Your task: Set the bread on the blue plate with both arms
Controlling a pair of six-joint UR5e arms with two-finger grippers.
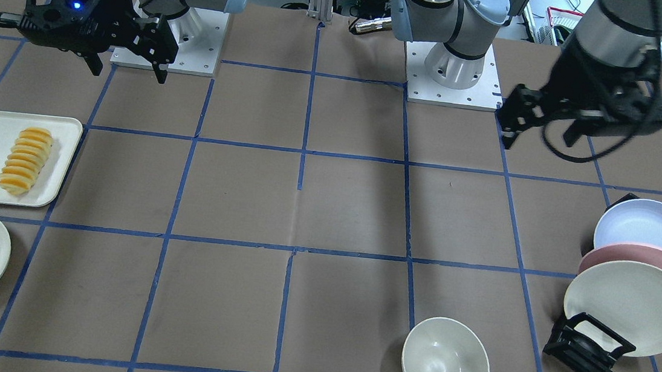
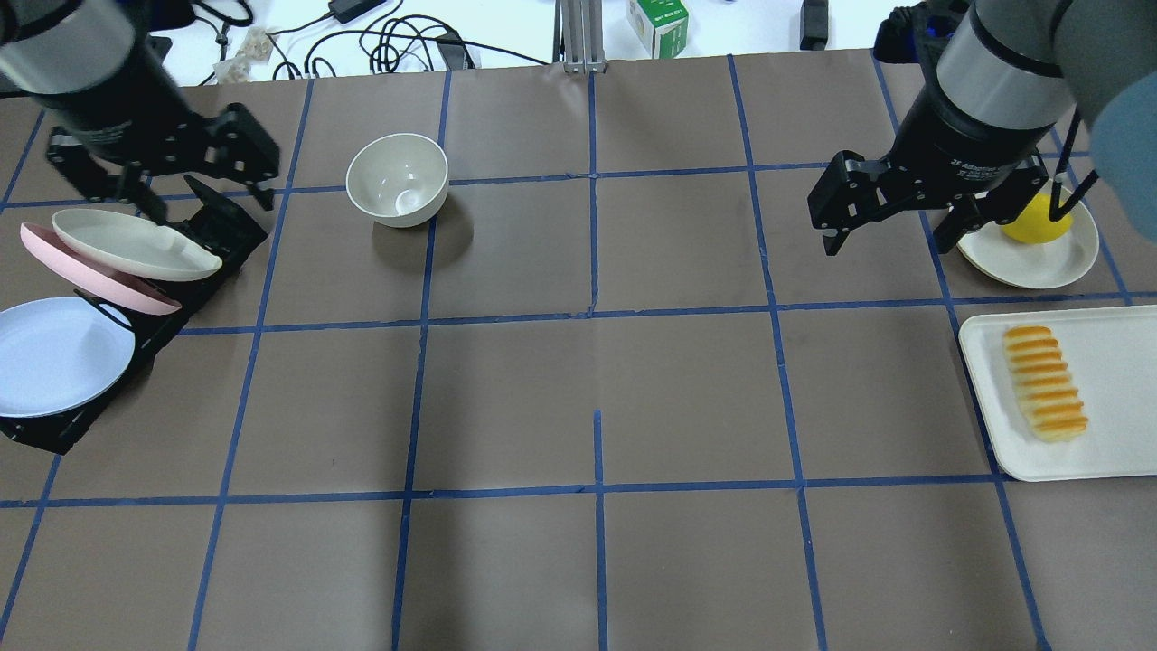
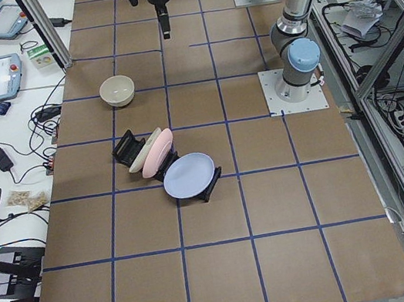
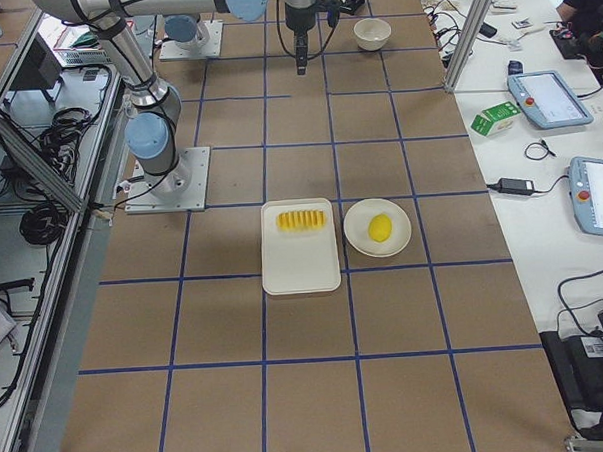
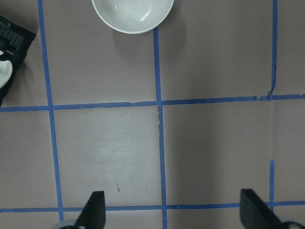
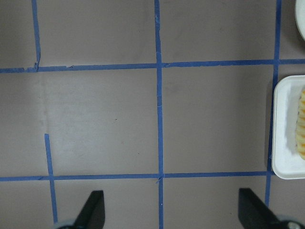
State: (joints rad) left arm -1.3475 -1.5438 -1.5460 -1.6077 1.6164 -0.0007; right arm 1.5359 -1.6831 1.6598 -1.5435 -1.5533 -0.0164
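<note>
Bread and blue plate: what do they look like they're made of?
bread: probably a plastic food replica. The ridges are very even, with clean orange and pale-yellow bands and a slight sheen.
blue plate: probably matte plastic or a similar composite. It has a flat pale-blue surface with no glare and a thin rim. The look alone can't rule out ceramic.

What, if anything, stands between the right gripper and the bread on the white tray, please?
Nothing visible does. The right gripper hangs open over bare table, and the bread lies uncovered on the white tray; the lemon sits aside on its plate.
</note>
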